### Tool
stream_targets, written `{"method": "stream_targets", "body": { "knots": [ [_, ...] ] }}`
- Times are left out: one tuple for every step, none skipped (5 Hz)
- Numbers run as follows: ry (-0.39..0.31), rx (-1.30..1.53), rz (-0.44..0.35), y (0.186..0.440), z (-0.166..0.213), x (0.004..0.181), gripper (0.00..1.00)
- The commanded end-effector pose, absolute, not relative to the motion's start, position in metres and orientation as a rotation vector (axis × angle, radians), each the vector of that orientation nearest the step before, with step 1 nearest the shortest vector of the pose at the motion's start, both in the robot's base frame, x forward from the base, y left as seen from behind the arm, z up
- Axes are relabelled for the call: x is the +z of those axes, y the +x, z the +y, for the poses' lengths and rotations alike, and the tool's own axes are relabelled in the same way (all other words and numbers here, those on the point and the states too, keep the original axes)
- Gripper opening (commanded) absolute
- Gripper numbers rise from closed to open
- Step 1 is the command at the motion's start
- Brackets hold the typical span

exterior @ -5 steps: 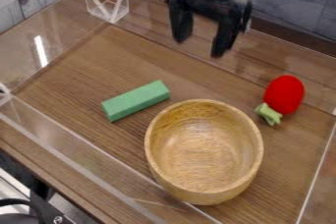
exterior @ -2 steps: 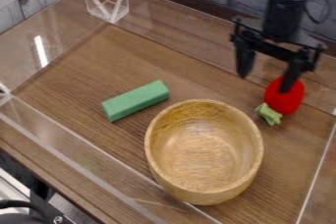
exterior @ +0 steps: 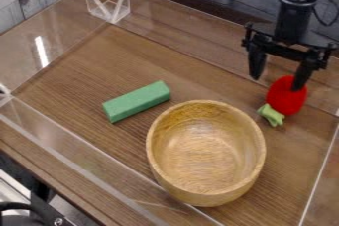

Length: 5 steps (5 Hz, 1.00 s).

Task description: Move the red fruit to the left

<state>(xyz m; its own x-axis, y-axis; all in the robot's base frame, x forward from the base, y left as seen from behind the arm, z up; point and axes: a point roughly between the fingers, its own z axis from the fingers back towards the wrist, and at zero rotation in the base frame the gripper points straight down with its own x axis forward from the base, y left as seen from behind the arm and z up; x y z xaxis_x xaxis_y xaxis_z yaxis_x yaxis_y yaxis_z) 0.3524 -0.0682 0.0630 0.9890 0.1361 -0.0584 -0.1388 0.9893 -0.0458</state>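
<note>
The red fruit (exterior: pixel 286 98) is a small strawberry-shaped toy with a light green cap (exterior: pixel 272 115), lying on the wooden table at the right, just right of the wooden bowl (exterior: pixel 205 151). My gripper (exterior: pixel 283 70) hangs directly above it, pointing down, open, with one finger on each side of the fruit's top. Its fingertips are just above the fruit; contact cannot be told. Nothing is held.
A flat green rectangular block (exterior: pixel 138 101) lies left of the bowl. Clear acrylic walls (exterior: pixel 40 52) edge the table, with a clear folded piece (exterior: pixel 109 5) at the back left.
The gripper has travelled from the back middle of the table to the right and lowered over the red fruit, staying open. The fruit, bowl and block have not moved.
</note>
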Motion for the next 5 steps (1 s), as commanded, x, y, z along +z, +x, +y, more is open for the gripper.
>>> {"method": "stream_targets", "body": {
  "knots": [
    [-0.070, 0.099, -0.017, 0.370, -0.085, 0.074, 1.00],
    [-0.071, 0.050, -0.028, 0.370, -0.104, 0.069, 1.00],
    [-0.062, 0.074, -0.036, 0.367, -0.120, 0.073, 1.00],
    [-0.058, 0.114, -0.044, 0.367, -0.125, 0.079, 1.00],
    [-0.050, 0.159, -0.047, 0.370, -0.126, 0.082, 1.00]
  ]
}}
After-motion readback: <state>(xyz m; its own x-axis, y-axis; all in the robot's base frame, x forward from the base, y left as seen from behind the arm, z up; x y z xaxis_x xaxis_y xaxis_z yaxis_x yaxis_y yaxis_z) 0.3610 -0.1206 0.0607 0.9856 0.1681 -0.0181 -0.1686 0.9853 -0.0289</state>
